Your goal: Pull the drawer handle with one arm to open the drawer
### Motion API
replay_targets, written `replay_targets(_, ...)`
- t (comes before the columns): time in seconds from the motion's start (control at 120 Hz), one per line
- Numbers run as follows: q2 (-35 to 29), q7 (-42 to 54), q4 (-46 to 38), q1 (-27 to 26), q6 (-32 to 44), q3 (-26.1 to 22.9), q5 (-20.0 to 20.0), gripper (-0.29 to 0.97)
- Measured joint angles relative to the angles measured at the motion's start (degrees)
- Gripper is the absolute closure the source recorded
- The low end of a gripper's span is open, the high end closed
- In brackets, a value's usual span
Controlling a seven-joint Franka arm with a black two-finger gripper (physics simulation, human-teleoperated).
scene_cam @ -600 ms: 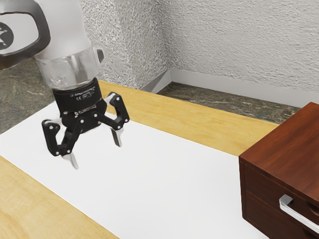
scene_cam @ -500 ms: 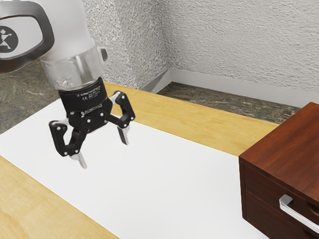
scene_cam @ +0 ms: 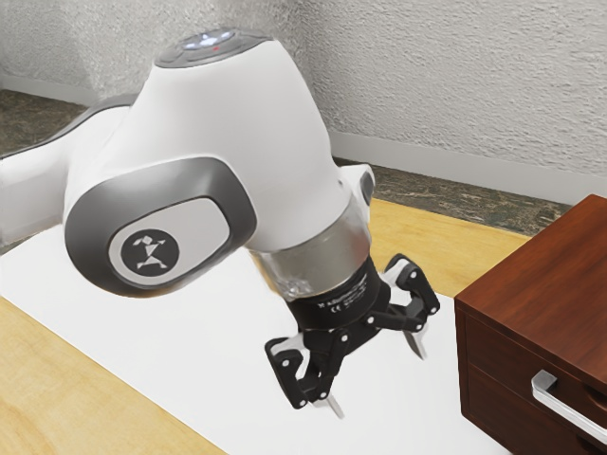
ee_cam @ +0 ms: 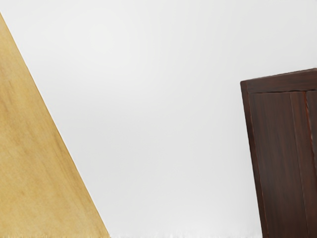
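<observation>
A dark red-brown wooden drawer cabinet point(scene_cam: 545, 318) stands at the exterior view's right, and its front also appears in the wrist view. A silver bar handle point(scene_cam: 564, 406) runs across its upper drawer front, which looks flush with the cabinet. My black gripper point(scene_cam: 375, 379) hangs open above the white mat, just to the left of the cabinet's near corner, fingers spread and nothing between them. It is apart from the handle.
A white mat point(scene_cam: 171, 332) covers the light wooden table point(scene_cam: 57, 398), whose bare wood point(ee_cam: 34, 163) borders the mat. A rough grey wall point(scene_cam: 455, 66) and dark stone floor lie behind. My large white arm point(scene_cam: 218, 190) takes up the middle of the exterior view.
My arm has swung far toward the exterior view's right and lowered, carrying the open gripper from the mat's left part to just beside the cabinet. The drawer has not moved.
</observation>
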Motion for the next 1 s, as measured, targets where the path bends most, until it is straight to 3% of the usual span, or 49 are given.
replay_targets(0.2, 2.9, -2.6, -0.4, -1.6, 8.5, 0.2, -0.2, 0.00)
replay_targets(0.367, 4.1, -5.2, -0.6, -8.7, 12.5, 3.6, -0.2, 0.00)
replay_targets(0.8, 8.6, -10.2, -0.5, -11.4, 18.7, 4.1, -4.6, 0.00)
replay_targets(1.0, 10.1, -11.4, -0.6, -10.7, 19.6, 4.1, -4.3, 0.00)
